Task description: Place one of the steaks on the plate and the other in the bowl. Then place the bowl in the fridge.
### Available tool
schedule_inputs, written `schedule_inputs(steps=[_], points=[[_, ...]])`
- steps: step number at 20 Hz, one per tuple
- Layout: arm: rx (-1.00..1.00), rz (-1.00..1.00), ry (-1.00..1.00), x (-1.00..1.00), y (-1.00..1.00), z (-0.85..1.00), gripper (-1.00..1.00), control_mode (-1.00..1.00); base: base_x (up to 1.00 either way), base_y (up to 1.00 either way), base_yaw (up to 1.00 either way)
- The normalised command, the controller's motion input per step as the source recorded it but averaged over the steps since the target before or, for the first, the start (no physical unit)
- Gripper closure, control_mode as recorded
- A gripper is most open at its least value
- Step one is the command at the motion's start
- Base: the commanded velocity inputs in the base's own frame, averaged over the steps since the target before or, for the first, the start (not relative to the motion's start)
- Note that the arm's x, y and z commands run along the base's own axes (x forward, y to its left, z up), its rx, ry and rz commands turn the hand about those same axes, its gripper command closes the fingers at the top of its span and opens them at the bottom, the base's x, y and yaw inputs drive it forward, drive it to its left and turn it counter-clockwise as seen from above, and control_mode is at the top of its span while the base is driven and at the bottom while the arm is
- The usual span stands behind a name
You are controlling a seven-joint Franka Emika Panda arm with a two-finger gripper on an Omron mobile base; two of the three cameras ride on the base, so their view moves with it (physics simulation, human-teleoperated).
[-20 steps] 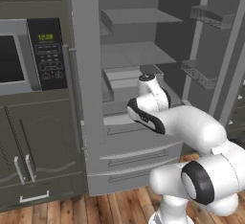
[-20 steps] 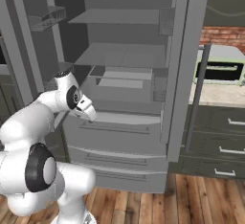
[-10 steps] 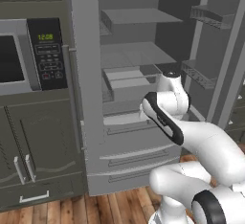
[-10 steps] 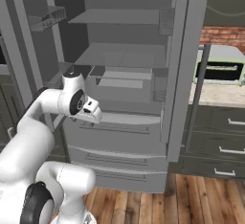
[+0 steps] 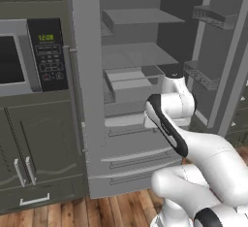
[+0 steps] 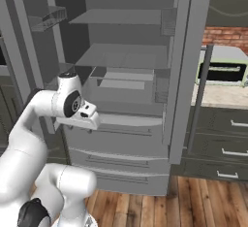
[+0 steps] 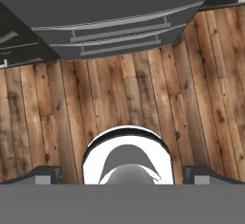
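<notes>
The fridge [image 5: 135, 56] stands open in front of me, its grey shelves and clear drawer [image 6: 123, 83] bare. My hand [image 6: 80, 117] hangs in front of the fridge at the height of its lower shelf and points down at the floor. In the hand view my gripper [image 7: 122, 173] is open, its dark fingertips [image 7: 45, 173] far apart with nothing held between them, and the fridge's lower drawers [image 7: 119, 22] lie above them. The steaks, the plate and the bowl are out of view.
A built-in microwave [image 5: 29, 51] sits left of the fridge over dark cabinet doors [image 5: 34, 158]. Both fridge doors stand swung out, with door bins [image 5: 213, 17] [image 6: 46, 17]. A counter with an oven [image 6: 223, 71] and drawers [image 6: 227, 124] lies to the right. Wooden floor [image 7: 134, 94] is below.
The arm has folded and the wrist has swung right and a little back, away from the fridge opening. The jaws stay wide apart. The base has not moved.
</notes>
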Motion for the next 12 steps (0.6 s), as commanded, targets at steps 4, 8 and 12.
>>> schedule_inputs(steps=[4, 8, 12], points=[[-0.05, 0.0, -0.05, -0.16, -0.01, -0.33, -1.0, -1.0, 0.0, 0.0, 0.0], [0.0, 0.0, 0.0, 0.0, 0.03, -0.01, -1.0, -1.0, 0.0, 0.0, 0.0], [0.0, -0.02, -0.03, 0.0, 0.07, -0.01, -1.0, -1.0, 0.0, 0.0, 0.0]])
